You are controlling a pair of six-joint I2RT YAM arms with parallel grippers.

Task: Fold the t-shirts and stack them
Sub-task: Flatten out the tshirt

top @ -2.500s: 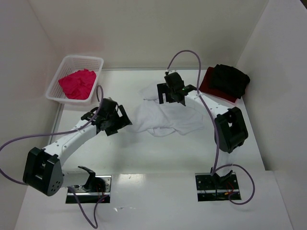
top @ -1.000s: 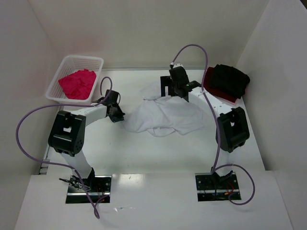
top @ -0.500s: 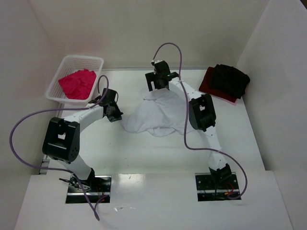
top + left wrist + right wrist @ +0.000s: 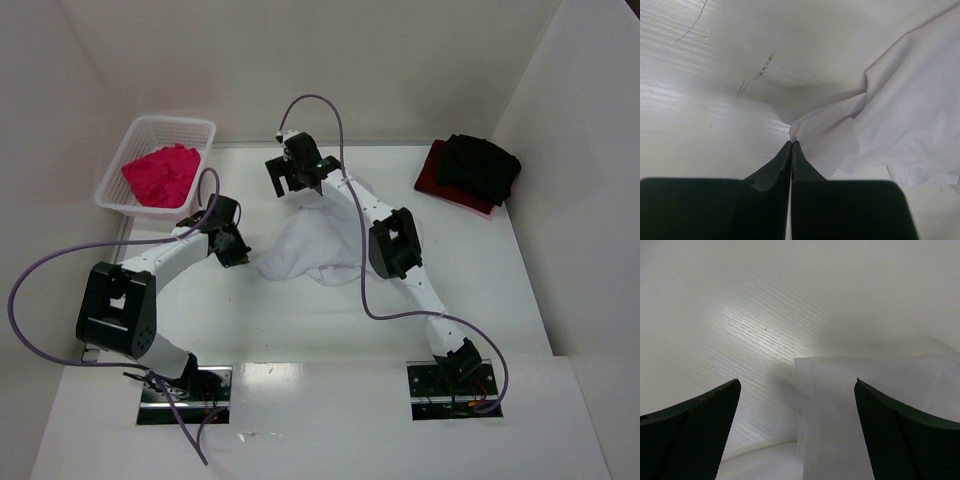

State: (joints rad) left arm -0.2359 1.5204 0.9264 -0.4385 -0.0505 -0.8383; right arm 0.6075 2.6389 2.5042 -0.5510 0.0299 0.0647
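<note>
Table [image 4: 300, 330]: white, scuffed, sitting between white walls.
Left gripper [image 4: 791, 143]: jaws pinching the white t-shirt [image 4: 310, 245] at its left edge.
White t-shirt: lying crumpled mid-table, with the right arm covering part of it.
Right gripper [image 4: 796, 385]: jaws gaping wide over the shirt's far edge.
Far right: black t-shirt [image 4: 482, 165] hiding most of the dark red t-shirt [image 4: 430, 178].
Far left: pink t-shirt [image 4: 160, 175] sitting bunched in the basket [image 4: 175, 121].

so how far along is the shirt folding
Looks done: the black t-shirt lies on the dark red t-shirt in the far right corner. In hand: the white t-shirt, rumpled mid-table, with the left gripper shut on its edge and the right gripper open over its far corner. Left to do: folding and stacking it, then the pink t-shirt, bunched in the basket.
</note>
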